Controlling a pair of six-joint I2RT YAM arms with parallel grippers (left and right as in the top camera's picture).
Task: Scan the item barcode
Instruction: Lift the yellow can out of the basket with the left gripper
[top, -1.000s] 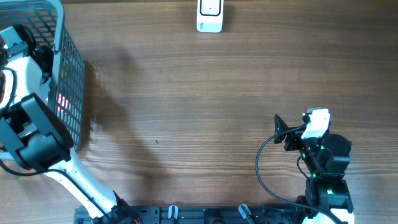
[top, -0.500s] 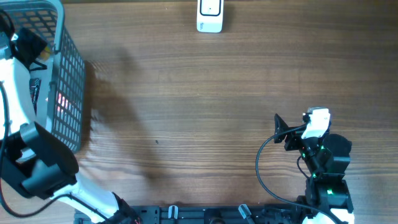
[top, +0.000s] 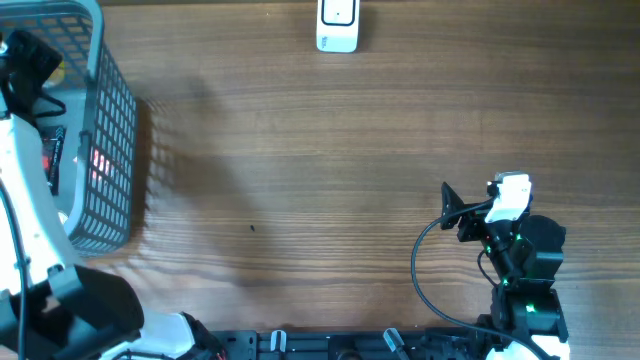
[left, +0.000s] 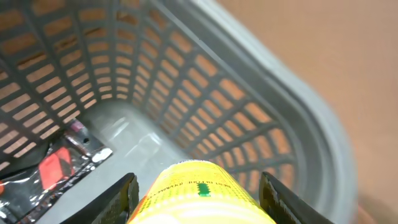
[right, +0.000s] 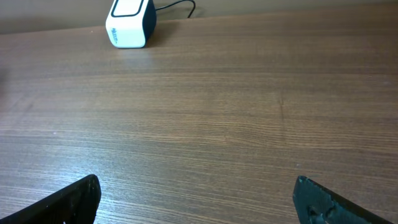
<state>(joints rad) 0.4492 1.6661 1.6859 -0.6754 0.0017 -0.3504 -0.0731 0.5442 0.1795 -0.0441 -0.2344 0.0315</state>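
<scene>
The left tool is gripping the yellow item above the grey basket, probably risking a snag on the basket's rim or a slip of its rounded body, while the right tool is standing open well outside the basket.

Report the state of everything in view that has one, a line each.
left pincer: shut on the yellow container, above the basket.
yellow container: gripped, raised above the basket floor.
basket: upright, open-topped.
black packet: lying flat on the basket floor.
scanner: upright at the far edge of the table.
right pincer: open, empty, low over the table.
</scene>
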